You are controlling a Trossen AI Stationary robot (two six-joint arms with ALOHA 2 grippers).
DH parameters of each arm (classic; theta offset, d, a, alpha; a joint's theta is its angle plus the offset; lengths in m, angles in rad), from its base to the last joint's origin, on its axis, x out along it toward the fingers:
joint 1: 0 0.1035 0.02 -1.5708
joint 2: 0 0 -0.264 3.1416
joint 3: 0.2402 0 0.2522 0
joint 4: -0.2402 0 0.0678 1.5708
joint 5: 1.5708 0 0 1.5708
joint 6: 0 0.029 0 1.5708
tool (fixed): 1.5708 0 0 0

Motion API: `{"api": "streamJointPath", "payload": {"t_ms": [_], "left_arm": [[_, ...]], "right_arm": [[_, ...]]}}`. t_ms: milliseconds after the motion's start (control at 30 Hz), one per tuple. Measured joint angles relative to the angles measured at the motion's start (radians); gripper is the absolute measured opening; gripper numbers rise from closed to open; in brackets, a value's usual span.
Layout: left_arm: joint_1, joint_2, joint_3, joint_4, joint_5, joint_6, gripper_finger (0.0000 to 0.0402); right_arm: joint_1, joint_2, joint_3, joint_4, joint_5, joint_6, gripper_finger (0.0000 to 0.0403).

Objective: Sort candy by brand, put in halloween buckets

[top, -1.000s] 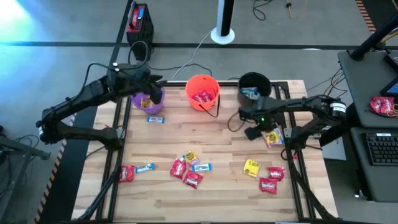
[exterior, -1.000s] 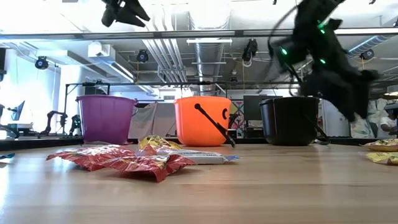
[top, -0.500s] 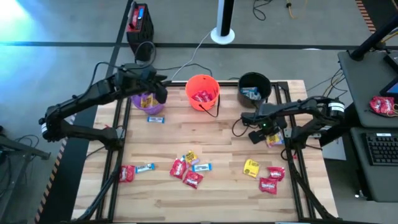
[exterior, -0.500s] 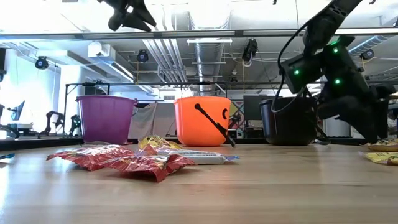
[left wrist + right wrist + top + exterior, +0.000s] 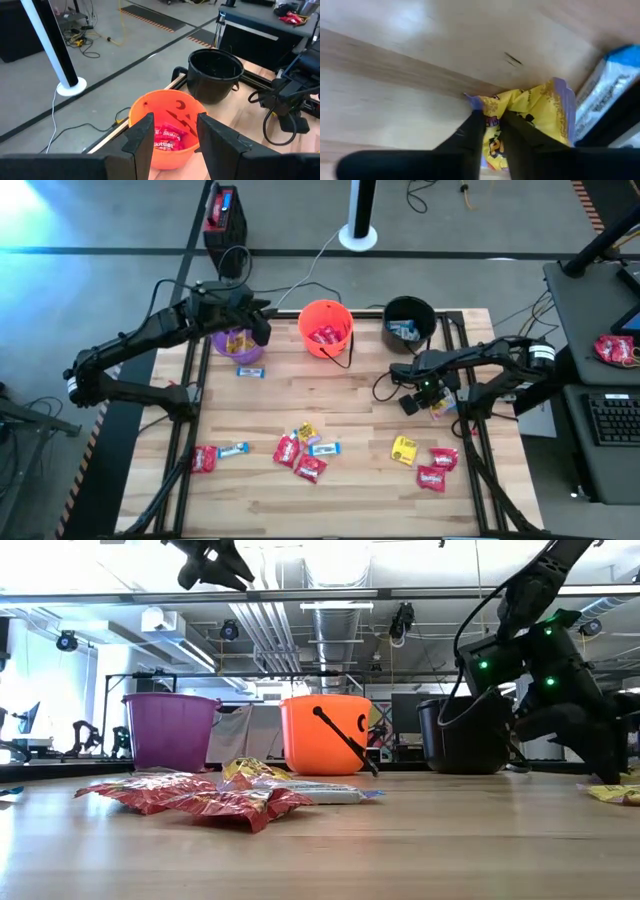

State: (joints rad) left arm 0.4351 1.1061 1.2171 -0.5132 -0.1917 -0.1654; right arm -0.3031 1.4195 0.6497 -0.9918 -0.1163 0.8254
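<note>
Candy lies scattered on my table, most of it toward the near edge. My right gripper is down at the right edge, fingers pinched on a yellow packet. My left gripper hovers above the purple bucket, fingers apart and holding nothing, beside the orange bucket and black bucket.
</note>
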Motion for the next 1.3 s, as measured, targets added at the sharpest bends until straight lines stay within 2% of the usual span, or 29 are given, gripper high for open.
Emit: {"api": "streamJointPath", "payload": {"t_ms": [100,233,367,567,667,900,1167,1300], "left_arm": [[0.000,0.000,0.000,0.001,0.000,0.000,0.0132],[0.000,0.002,0.000,0.000,0.000,0.000,0.0132],[0.000,0.002,0.000,0.000,0.003,0.000,0.0132],[0.000,0.001,0.000,0.001,0.158,0.044,0.0132],[0.000,0.006,0.000,0.001,0.266,0.084,0.0132],[0.000,0.039,0.000,0.010,0.529,0.131,0.0132],[-0.011,0.125,0.000,0.092,0.774,0.126,0.0132],[-0.021,0.155,0.000,0.129,0.872,0.113,0.0132]], "right_arm": [[0.000,-0.005,0.021,0.011,0.004,-0.014,0.0020],[0.000,-0.006,0.043,0.014,0.009,-0.015,0.0013],[0.000,-0.015,0.080,0.001,-0.035,-0.015,0.0010],[0.004,-0.099,0.220,0.060,-0.100,-0.063,0.0009],[-0.001,-0.133,0.294,0.204,-0.137,-0.112,0.0009],[-0.016,-0.118,0.406,0.698,-0.310,-0.146,0.0009],[-0.037,0.025,0.469,1.218,-0.676,-0.112,0.0009],[-0.037,0.097,0.509,1.367,-0.814,-0.104,0.0009]]}}
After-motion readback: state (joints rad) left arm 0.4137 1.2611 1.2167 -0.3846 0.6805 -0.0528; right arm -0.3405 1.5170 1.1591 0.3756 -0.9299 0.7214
